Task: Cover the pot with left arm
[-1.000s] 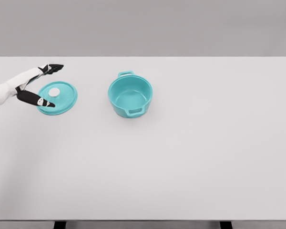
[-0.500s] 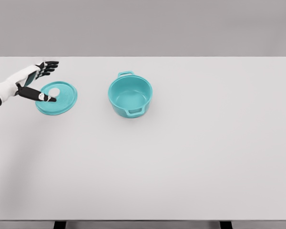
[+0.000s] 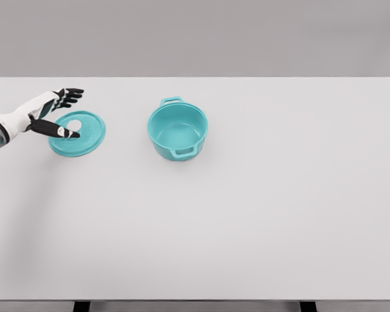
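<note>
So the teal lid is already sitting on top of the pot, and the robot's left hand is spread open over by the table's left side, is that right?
Not quite. The head view shows the teal lid lying flat on the table, left of the pot and apart from it; the pot is uncovered. The rest holds: the left hand is spread open at the table's left side, by the lid.

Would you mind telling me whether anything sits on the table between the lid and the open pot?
Nothing visible does. The lid lies left of the pot, with only bare table between them; the left hand is at the lid.
</note>
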